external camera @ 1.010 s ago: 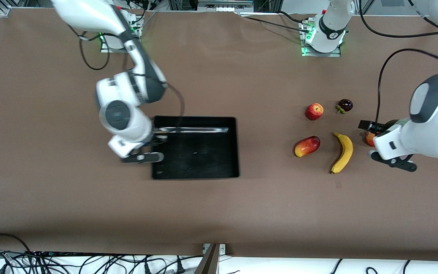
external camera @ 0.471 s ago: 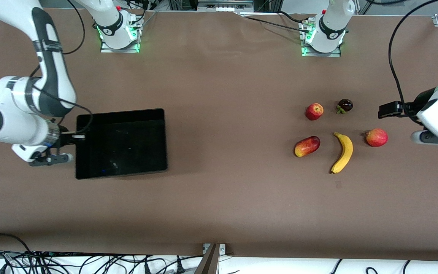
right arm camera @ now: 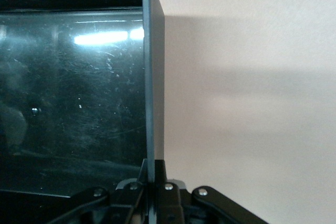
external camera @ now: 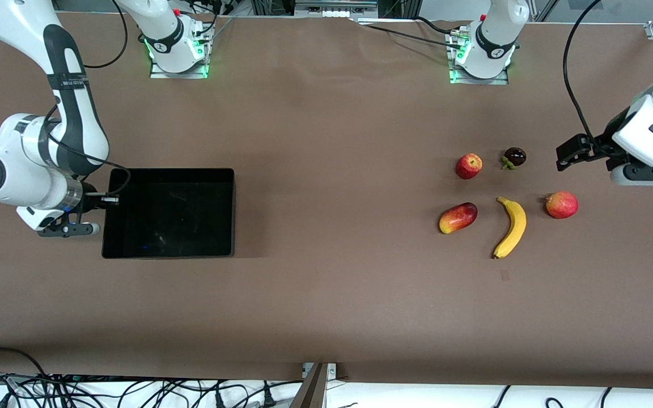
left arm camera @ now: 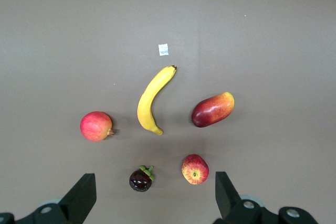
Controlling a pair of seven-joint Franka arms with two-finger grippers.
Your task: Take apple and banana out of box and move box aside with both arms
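Observation:
The black box [external camera: 168, 212] lies toward the right arm's end of the table. My right gripper [external camera: 108, 199] is shut on its end wall, and the thin wall [right arm camera: 149, 77] runs straight into the closed jaws of that gripper [right arm camera: 154, 169]. The yellow banana [external camera: 512, 226] [left arm camera: 150, 100] and the small red apple [external camera: 468, 166] [left arm camera: 195, 169] lie on the table toward the left arm's end. My left gripper [external camera: 567, 154] [left arm camera: 153, 179] hangs open and holds nothing, high over the table beside these fruits.
A red-and-yellow mango [external camera: 458, 217] lies beside the banana. A round red fruit with a crown tip [external camera: 561, 204] sits on the banana's other flank. A dark purple fruit with green leaves [external camera: 514, 157] rests beside the apple. Brown table [external camera: 326, 141] stretches between box and fruits.
My right gripper has pulled the box from the table's middle toward the right arm's end. My left arm has risen away from the round red fruit.

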